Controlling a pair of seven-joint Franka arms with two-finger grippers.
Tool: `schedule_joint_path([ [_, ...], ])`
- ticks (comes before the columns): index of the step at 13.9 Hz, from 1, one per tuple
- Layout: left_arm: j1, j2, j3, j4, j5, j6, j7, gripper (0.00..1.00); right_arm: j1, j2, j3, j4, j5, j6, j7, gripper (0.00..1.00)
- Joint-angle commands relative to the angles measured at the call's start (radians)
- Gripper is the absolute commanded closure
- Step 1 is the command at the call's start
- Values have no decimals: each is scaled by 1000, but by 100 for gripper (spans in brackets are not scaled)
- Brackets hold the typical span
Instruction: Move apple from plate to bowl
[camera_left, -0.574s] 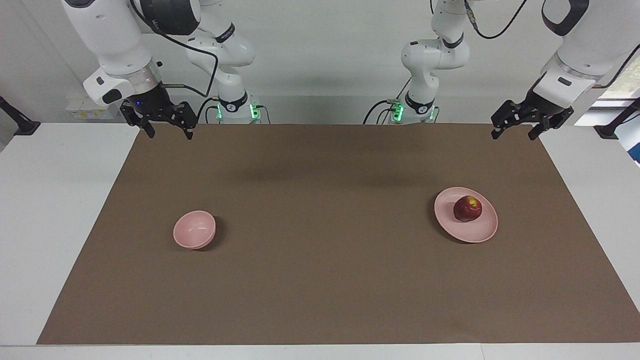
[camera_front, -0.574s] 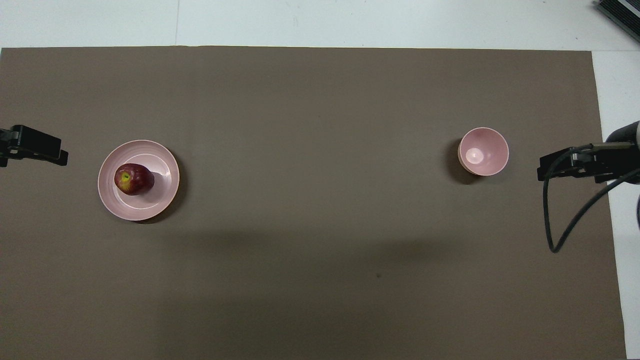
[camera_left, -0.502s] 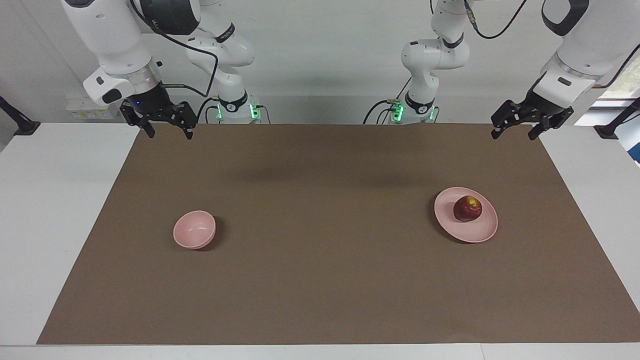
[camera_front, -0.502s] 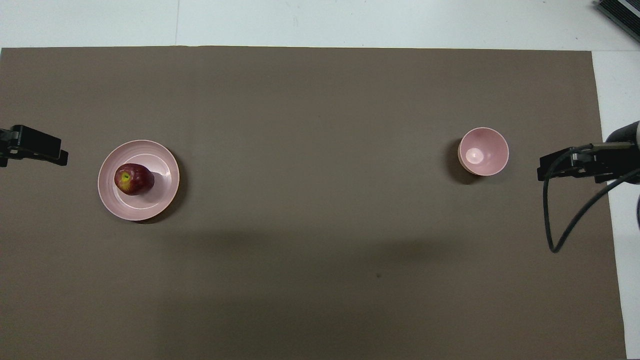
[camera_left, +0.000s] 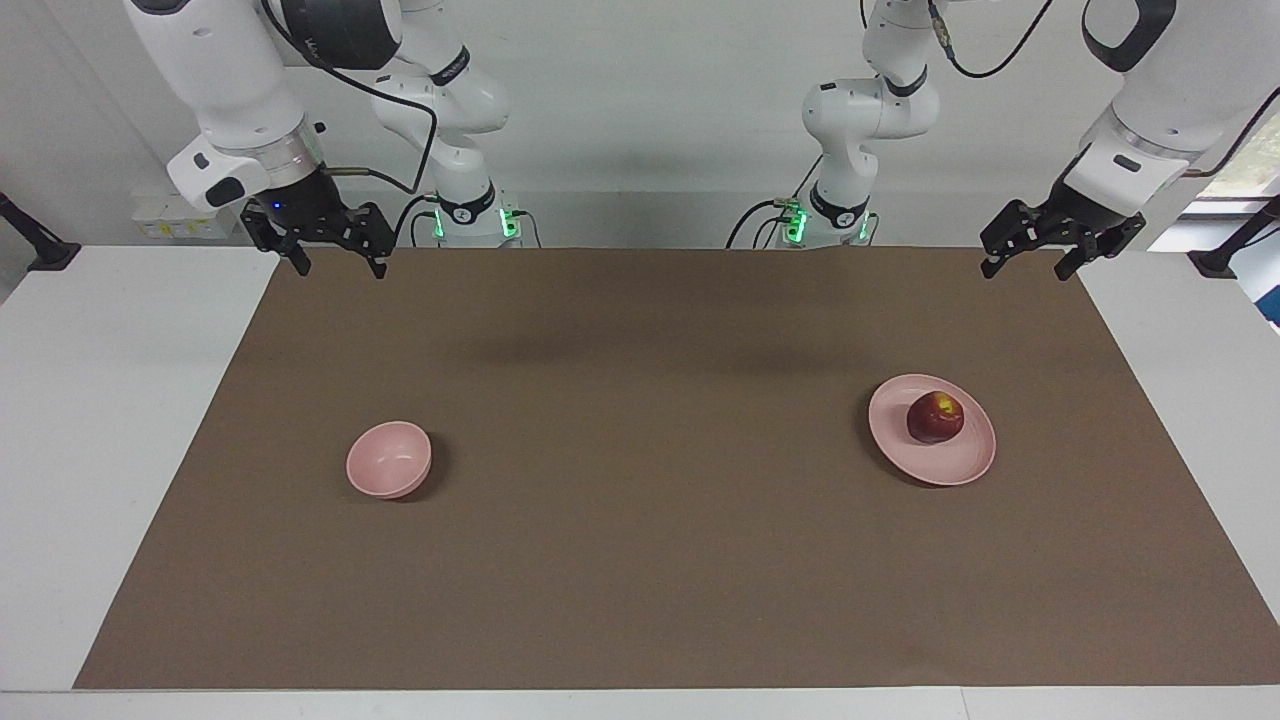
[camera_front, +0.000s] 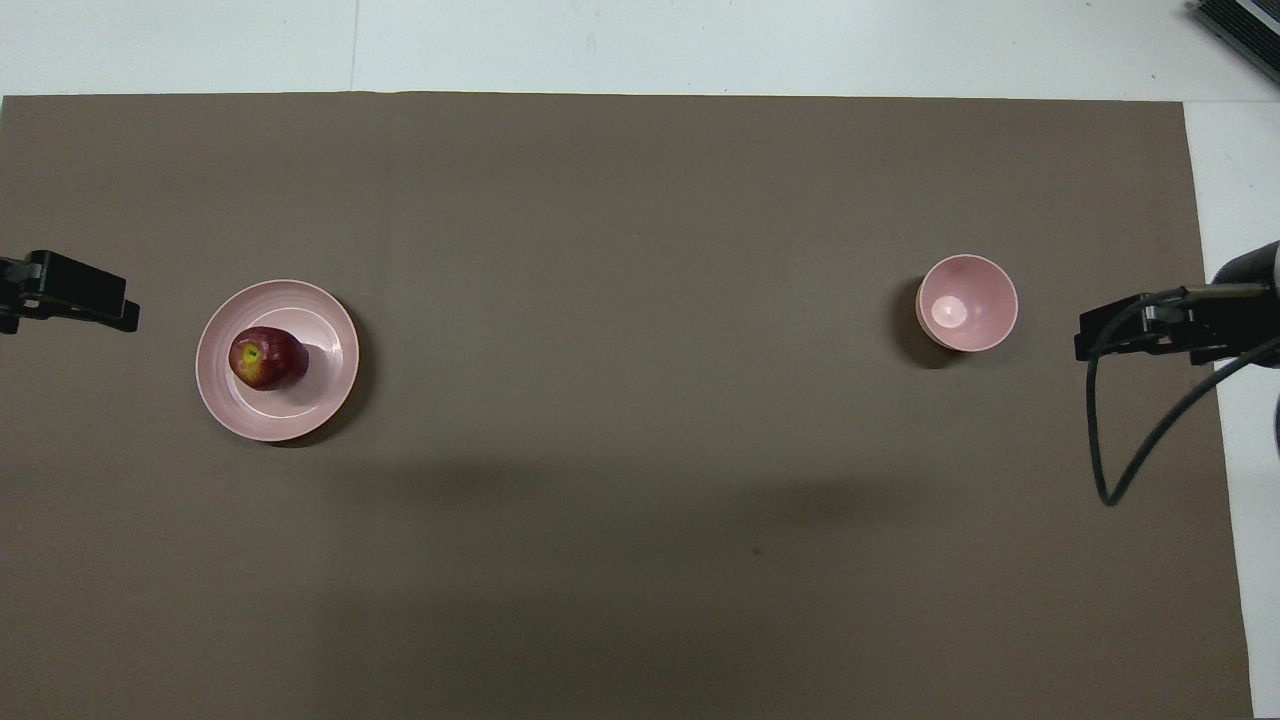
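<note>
Red apple (camera_left: 936, 417) upright on plate (camera_left: 950, 465), yellow patch up; both grippers' jaws spread.

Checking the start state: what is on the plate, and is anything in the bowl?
The apple sits on the plate; the plate beneath it is covered. The bowl holds nothing.

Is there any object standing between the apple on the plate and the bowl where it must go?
Nothing visible: only bare brown mat lies between the apple on the plate and the bowl.
</note>
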Motion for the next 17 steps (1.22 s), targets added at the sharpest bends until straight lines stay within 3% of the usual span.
schedule_joint_path([
  [1, 6, -26, 2, -44, -6, 70, 13, 0, -7, -15, 10, -3, 15, -9, -17, 0],
  [6, 7, -29, 3, -101, -4, 111, 14, 0, -6, -15, 13, -3, 15, -9, -19, 0],
  [9, 9, -68, 5, -243, -3, 241, 48, 0, -6, -15, 6, -3, 15, -9, -17, 0],
  [17, 50, -50, 6, -510, -3, 545, 134, 0, -9, -13, 1, -3, 15, -9, -16, 0],
])
